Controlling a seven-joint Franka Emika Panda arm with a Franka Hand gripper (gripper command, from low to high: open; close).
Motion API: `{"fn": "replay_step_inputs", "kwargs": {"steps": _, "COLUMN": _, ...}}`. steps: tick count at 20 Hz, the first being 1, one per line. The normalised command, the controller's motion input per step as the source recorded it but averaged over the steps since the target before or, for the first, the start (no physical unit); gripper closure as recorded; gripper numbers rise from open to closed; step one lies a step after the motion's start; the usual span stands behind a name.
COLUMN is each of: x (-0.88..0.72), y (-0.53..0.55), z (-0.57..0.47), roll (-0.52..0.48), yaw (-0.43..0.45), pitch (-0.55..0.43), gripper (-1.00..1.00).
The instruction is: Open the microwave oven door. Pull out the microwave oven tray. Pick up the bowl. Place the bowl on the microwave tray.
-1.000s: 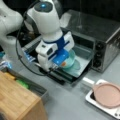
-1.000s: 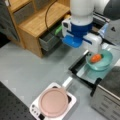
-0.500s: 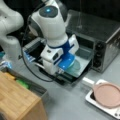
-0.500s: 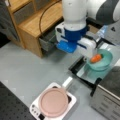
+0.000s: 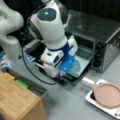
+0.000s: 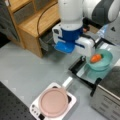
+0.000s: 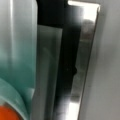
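Bowl [image 6: 100, 60] sits on the microwave oven tray [image 6: 93, 75], which is pulled out over the dropped-open microwave oven door [image 6: 77, 66] — an orange item [image 6: 96, 58] lies inside the bowl. In a front view the microwave oven [image 5: 100, 37] is at the right with its black knobs [image 5: 98, 53] in a column, the tray [image 5: 82, 60] sticking out of its mouth and the teal bowl [image 5: 75, 67] partly hidden by the arm. Gripper [image 6: 82, 56] hangs over the door's front edge, just beside the bowl; fingers hidden behind the blue-and-white hand body — cannot tell if they're apart or together. Wrist view: teal bowl rim [image 7: 12, 97] with orange at lower left, tray [image 7: 47, 75] beside it, door's shiny edge [image 7: 82, 62] to the right. Pink plate [image 6: 53, 102] rests on a white hot plate [image 6: 35, 110] near the bottom of a front view, well apart from the bowl. Wooden shelf unit [image 6: 32, 22] at upper left.
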Motion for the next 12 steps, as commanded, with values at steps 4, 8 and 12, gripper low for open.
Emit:
{"fn": "replay_step_inputs", "kwargs": {"steps": 4, "x": 0.22, "y": -0.13, "z": -0.04, "roll": 0.279, "yaw": 0.095, "pitch": 0.12, "gripper": -1.0}}
{"fn": "replay_step_inputs", "kwargs": {"steps": 8, "x": 0.25, "y": -0.14, "z": -0.02, "roll": 0.255, "yaw": 0.083, "pitch": 0.091, "gripper": -1.0}}
{"fn": "replay_step_inputs", "kwargs": {"steps": 12, "x": 0.24, "y": -0.14, "z": -0.01, "roll": 0.233, "yaw": 0.061, "pitch": 0.07, "gripper": -1.0}}
